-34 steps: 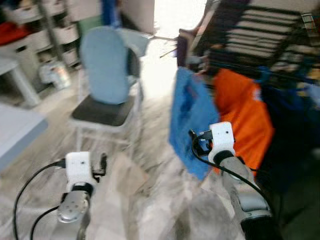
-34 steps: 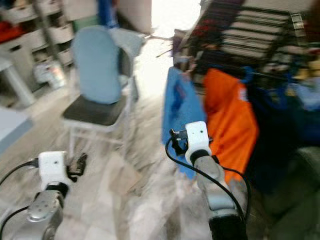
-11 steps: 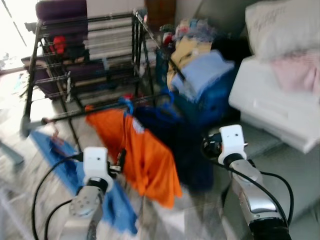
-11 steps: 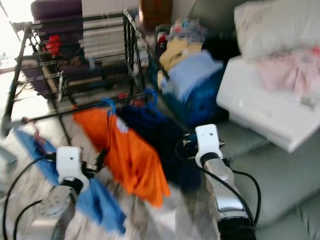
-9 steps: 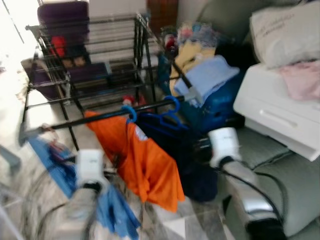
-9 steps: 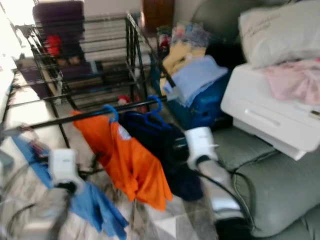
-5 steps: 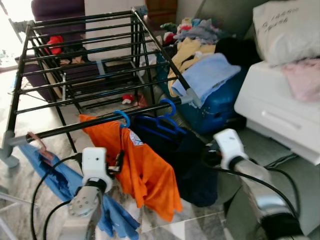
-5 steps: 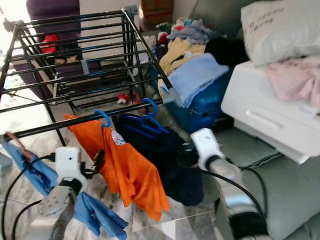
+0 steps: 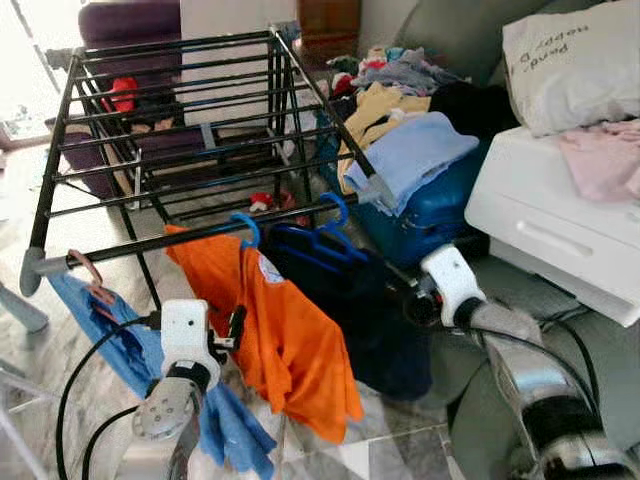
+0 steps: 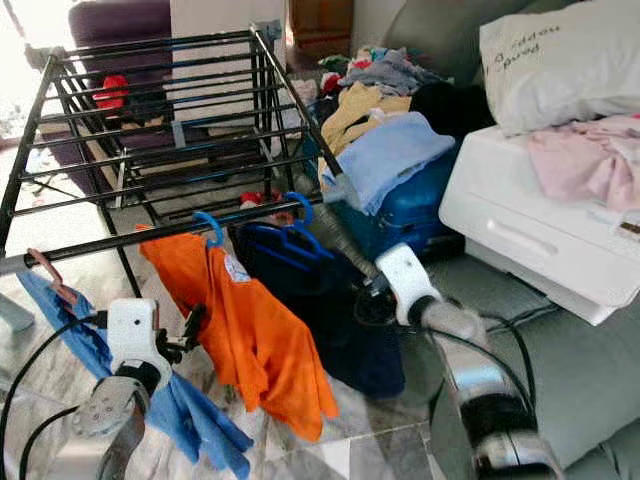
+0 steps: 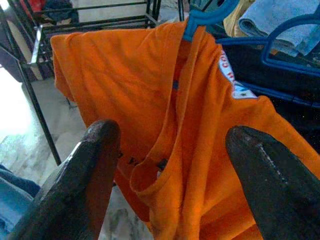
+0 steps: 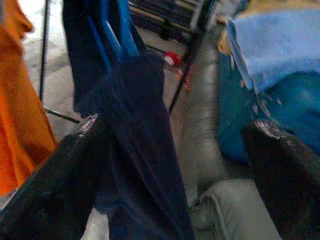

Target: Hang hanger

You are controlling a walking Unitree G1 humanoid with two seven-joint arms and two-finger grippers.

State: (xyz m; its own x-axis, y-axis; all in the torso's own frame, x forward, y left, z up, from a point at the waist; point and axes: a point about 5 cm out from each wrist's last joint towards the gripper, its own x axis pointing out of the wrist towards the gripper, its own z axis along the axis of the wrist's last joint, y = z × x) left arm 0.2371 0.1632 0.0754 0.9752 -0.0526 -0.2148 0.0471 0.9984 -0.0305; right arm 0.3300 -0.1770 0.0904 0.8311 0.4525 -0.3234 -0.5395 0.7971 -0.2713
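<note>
A black metal drying rack (image 9: 170,110) stands on the marble-patterned floor (image 9: 80,250). Along its nearest rail hang three garments on hangers: a light blue cloth (image 9: 120,350) on a pink hanger (image 9: 88,275) at the rail's left corner, an orange T-shirt (image 9: 290,340) on a blue plastic hanger (image 9: 246,228) near the middle, and a dark navy garment (image 9: 370,320) on another blue plastic hanger (image 9: 335,215) toward the rail's right corner, where several blue hangers overlap.

The left gripper (image 11: 170,165) is held low in front of the orange T-shirt, its two black fingers (image 11: 97,165) spread wide and gripping nothing. The right gripper (image 12: 175,165) is just beside the navy garment, close to the rack's right leg; its fingers (image 12: 280,160) are also parted and empty.

Right of the rack, a blue suitcase (image 9: 430,210) carries a heap of loose clothes, among them a pale blue folded cloth (image 9: 410,150) and a yellow one (image 9: 375,105). A white plastic box (image 9: 560,220) sits on a grey-green sofa (image 9: 600,350), with pink fabric (image 9: 600,155) and a white pillow (image 9: 575,60) on top.
</note>
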